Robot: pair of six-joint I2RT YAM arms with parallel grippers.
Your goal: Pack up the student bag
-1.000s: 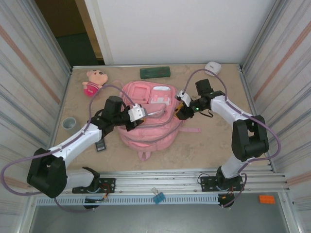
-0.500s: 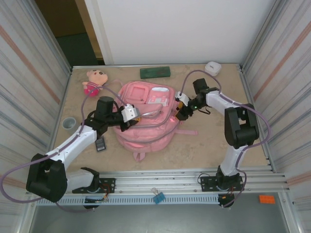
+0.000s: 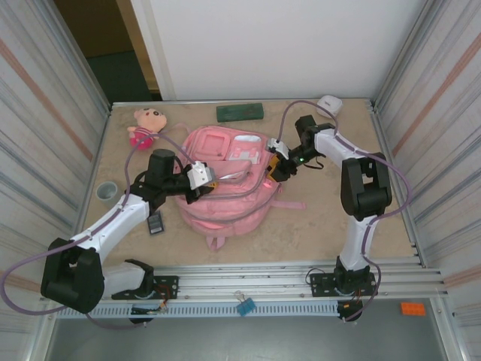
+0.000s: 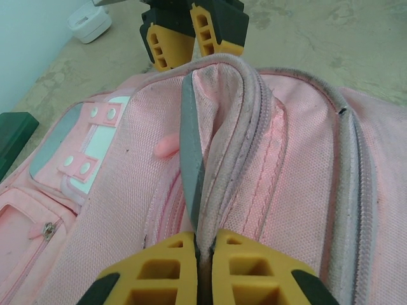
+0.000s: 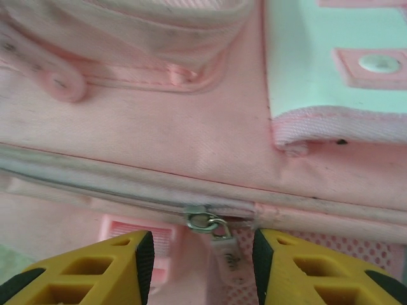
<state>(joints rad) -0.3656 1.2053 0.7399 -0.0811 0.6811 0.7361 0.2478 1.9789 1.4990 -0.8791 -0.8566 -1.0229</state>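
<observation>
Left hand (image 3: 204, 177), seen from above, is clamping a raised fold (image 3: 225, 174) on the bag (image 3: 233, 214), which is lying mid-counter (image 3: 331, 218), while the right hand (image 3: 272, 167) is reaching in at its right edge. Left wrist view is showing that hand's jaws pressed together on the zip-edged fold. Right wrist view is showing the right jaws standing apart either side of the zip pull (image 5: 213, 227), so unzipping looks to be the step in hand, next calling for closing on that pull and drawing it along.
</observation>
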